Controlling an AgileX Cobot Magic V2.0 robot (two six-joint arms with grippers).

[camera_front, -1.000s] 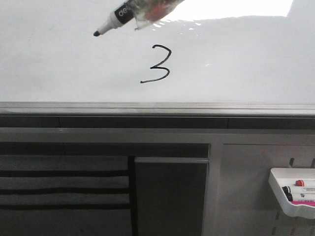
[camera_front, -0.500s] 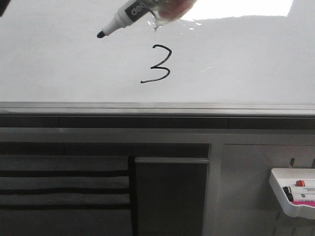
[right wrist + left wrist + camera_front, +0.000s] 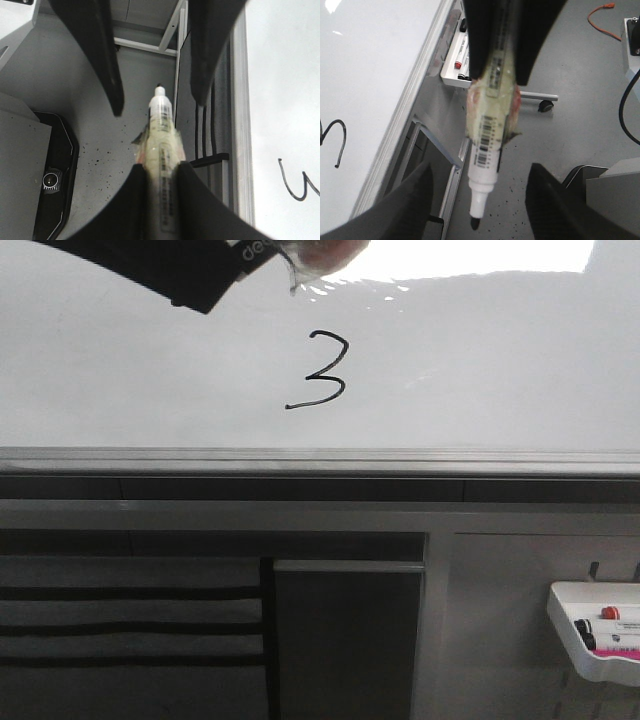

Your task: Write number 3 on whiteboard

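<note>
The number 3 is drawn in black on the whiteboard, just above its grey edge rail. Off the board's front edge, my right gripper is shut on a white marker wrapped in yellowish tape. My left gripper is open, its dark fingers standing apart on either side of the marker's black tip without touching it. In the front view a left finger hides the tip, and only the marker's barrel shows at the top edge.
A small white tray holding spare markers hangs below the board at the right. A dark panel and a slatted section sit under the rail. On the floor lie an orange cable and a black device.
The marker is still in about the same place near the top edge. A dark left finger has come in from the upper left and now covers the marker's tip. The 3 is unchanged.
</note>
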